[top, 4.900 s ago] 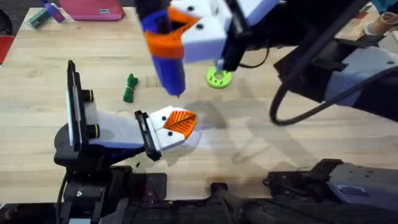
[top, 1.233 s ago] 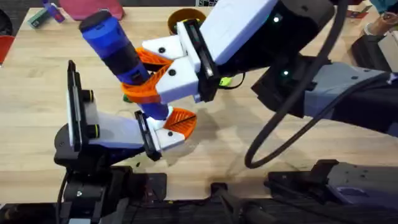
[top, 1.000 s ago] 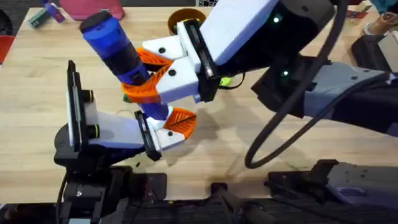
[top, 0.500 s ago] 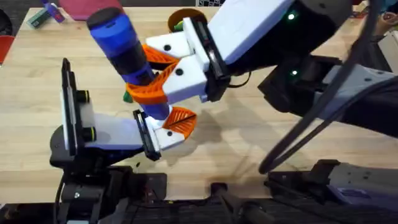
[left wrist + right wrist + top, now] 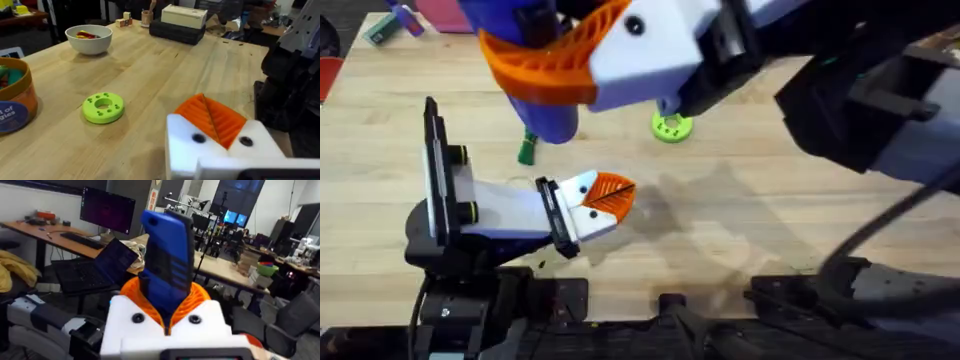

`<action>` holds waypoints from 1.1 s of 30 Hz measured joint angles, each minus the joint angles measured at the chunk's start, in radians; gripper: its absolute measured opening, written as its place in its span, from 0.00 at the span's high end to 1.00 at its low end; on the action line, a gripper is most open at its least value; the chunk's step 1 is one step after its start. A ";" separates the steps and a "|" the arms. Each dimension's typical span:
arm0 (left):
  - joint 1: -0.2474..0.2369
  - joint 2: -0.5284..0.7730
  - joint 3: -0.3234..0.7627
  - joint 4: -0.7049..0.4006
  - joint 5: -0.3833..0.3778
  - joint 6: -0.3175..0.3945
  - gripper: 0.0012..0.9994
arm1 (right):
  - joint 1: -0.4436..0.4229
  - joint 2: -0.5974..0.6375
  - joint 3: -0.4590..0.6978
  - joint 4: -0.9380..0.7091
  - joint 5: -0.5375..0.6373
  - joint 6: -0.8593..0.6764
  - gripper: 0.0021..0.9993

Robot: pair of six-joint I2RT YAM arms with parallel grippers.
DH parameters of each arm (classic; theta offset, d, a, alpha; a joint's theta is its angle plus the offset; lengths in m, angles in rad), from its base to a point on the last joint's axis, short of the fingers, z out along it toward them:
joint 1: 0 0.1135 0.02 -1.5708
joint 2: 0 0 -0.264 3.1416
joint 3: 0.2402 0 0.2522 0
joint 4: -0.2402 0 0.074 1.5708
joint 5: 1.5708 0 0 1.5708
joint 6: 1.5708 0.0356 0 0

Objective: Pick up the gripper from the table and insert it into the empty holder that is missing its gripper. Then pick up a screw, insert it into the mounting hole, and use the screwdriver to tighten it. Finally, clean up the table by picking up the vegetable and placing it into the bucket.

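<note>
My right gripper (image 5: 552, 68) hangs high over the far left of the table, shut on the blue screwdriver (image 5: 548, 112). In the right wrist view the screwdriver (image 5: 167, 262) stands upright between the orange pads of the right gripper (image 5: 169, 314). The lime green ring (image 5: 672, 127) lies flat at mid-table. The dark green vegetable (image 5: 527, 150) peeks out below the screwdriver. My left gripper (image 5: 607, 196) rests low near the front, shut and empty; the left gripper (image 5: 212, 120) shows its pads together. The bucket (image 5: 14, 100) stands beyond the ring. The loose gripper piece and the screw are out of view.
A white bowl (image 5: 90, 39) of red and yellow bits sits far back, with a dark box (image 5: 177, 31) and a beige box beside it. Small blue and green items (image 5: 390, 25) and a pink object (image 5: 445, 10) lie at the far left edge.
My right gripper has risen toward the camera with the screwdriver, swinging it off the left gripper. The lime green ring and part of the vegetable are now uncovered. The left arm has barely moved.
</note>
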 joint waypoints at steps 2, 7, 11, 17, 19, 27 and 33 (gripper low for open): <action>0.000 0.000 0.000 0.000 0.000 0.000 1.00 | 0.000 -0.009 0.004 -0.007 0.000 0.000 0.98; 0.000 0.000 0.000 0.000 0.000 0.000 1.00 | 0.000 -0.001 0.003 -0.056 0.000 -0.003 0.98; 0.000 0.000 0.000 0.000 0.000 0.000 1.00 | -0.011 0.000 0.003 -0.142 0.000 -0.008 0.98; 0.000 0.000 0.000 0.000 0.000 0.000 1.00 | -0.100 0.000 0.013 -0.395 0.011 -0.035 0.98; 0.000 0.000 0.000 0.000 0.000 0.000 1.00 | -0.128 0.000 0.047 -0.590 0.057 -0.079 0.98; 0.000 0.000 0.000 0.000 0.000 0.000 1.00 | -0.157 0.011 0.297 -1.217 0.356 -0.384 0.98; 0.000 0.000 0.000 0.000 0.000 0.000 1.00 | -0.252 -0.007 0.408 -1.454 0.531 -0.544 0.98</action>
